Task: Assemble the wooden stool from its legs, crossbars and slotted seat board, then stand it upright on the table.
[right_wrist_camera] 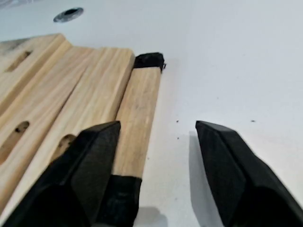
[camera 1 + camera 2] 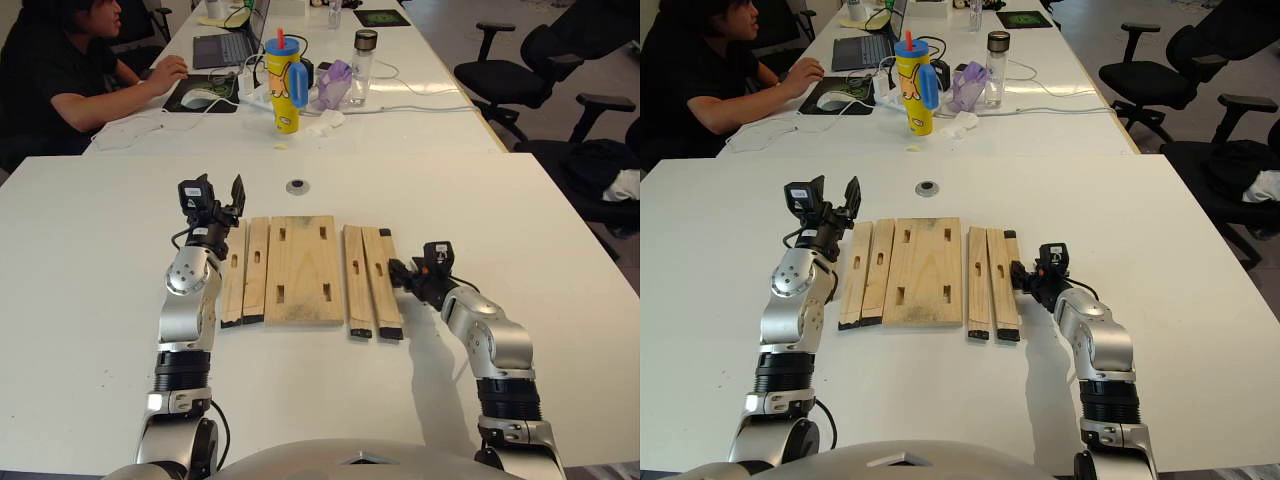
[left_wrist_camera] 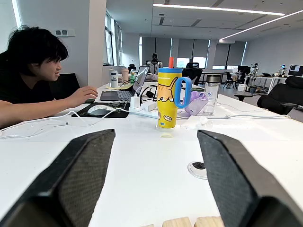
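Unassembled, the slotted seat board point(image 2: 303, 268) lies flat at mid-table, with a pair of slotted leg boards point(image 2: 245, 270) close at its 9 o'clock and another pair point(image 2: 365, 275) at its 3 o'clock. A black-tipped crossbar point(image 1: 137, 118) hugs the outermost right board; I cannot tell whether more lie beneath. My right gripper point(image 1: 157, 126) sits low beside that bar, spread wide and empty, one finger hiding the bar's near tip. My left gripper point(image 3: 156, 133) hovers over the left boards' 12 o'clock end, gaping and empty.
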Tool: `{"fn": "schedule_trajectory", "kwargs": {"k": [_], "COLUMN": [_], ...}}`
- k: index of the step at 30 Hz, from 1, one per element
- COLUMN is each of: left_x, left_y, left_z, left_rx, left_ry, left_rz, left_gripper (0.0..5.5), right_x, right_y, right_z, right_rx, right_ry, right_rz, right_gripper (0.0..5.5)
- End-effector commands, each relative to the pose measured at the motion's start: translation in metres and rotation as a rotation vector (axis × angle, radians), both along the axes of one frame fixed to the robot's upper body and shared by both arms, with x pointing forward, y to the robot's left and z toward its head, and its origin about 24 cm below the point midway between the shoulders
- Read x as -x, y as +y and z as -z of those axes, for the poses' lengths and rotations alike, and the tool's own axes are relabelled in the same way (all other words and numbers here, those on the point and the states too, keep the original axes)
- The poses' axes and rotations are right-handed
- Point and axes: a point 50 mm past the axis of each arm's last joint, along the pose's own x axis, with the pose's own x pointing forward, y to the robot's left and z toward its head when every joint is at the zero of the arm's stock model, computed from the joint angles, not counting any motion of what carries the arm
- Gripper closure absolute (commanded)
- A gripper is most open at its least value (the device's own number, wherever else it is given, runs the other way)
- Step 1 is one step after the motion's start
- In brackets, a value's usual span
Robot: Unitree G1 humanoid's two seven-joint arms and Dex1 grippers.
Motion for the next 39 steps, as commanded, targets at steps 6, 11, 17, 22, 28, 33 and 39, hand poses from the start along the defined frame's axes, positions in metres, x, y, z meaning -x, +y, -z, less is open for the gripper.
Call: {"fn": "schedule_trajectory", "kwargs": {"k": [6,11,17,22,28,33,39], "left_x": [0.001,0.002,0.001,0.001,0.001,0.000,-0.001], "left_y": [0.001,0.000,-0.002,-0.005,-0.007,-0.008,-0.007], "left_z": [0.005,0.006,0.007,0.008,0.008,0.011,0.008], "left_rx": [-0.001,0.000,0.000,0.005,0.012,0.018,0.020], "left_ry": [0.025,0.030,0.034,0.036,0.037,0.046,0.042], "left_rz": [-0.003,-0.002,0.004,0.008,0.012,0.014,0.015], "left_gripper": [2.26,2.26,2.26,2.26,2.26,2.26,2.28], "right_x": [0.009,-0.001,-0.008,-0.012,-0.014,-0.009,-0.004], "right_y": [-0.012,-0.017,-0.005,-0.005,0.001,0.010,-0.001], "right_z": [0.016,0.002,-0.013,-0.014,0.003,0.018,0.026], "right_rx": [0.194,0.124,0.029,0.032,0.083,0.121,0.152], "right_ry": [0.119,0.043,0.005,0.017,0.107,0.180,0.190], "right_rz": [-0.029,0.023,0.049,0.099,0.097,0.061,0.127], "right_gripper": [2.56,2.56,2.56,2.56,2.56,2.56,3.38]}}
